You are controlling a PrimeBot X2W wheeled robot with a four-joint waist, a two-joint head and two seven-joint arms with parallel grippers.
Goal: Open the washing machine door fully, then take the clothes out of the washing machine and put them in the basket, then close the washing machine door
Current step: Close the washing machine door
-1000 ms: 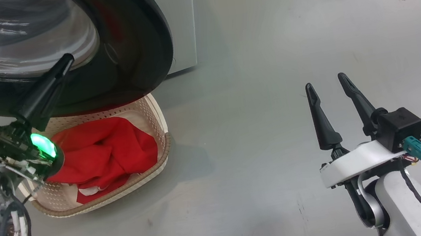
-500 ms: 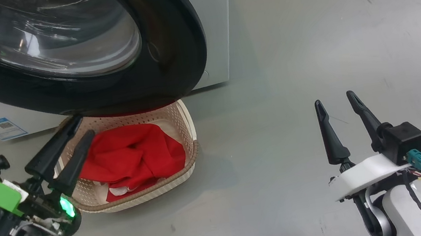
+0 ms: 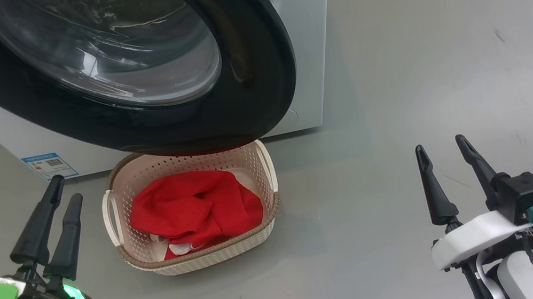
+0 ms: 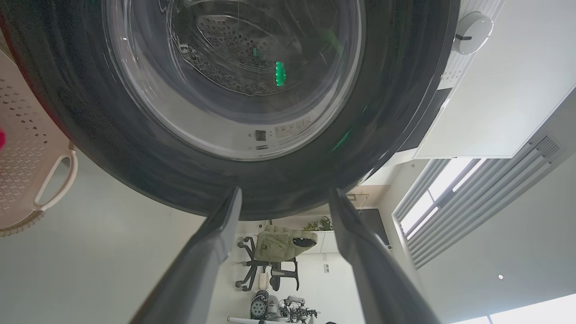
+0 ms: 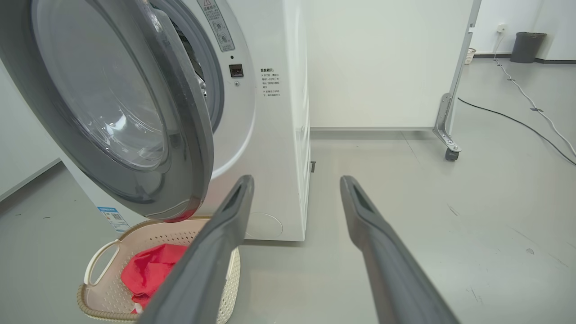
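Both left gripper (image 3: pixel 66 189) and right gripper (image 3: pixel 439 143) gape wide, empty; bright red clothes (image 3: pixel 195 210) lie in the cream perforated plastic basket (image 3: pixel 209 259).

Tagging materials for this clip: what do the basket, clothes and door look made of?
Basket: likely moulded plastic, matte cream, with rows of punched holes and a brown woven-look rim. Clothes: soft fabric, matte red with white trim, lying in folds. Door: a clear bowl, probably glass, showing reflections, set in a glossy black rim that is probably plastic.
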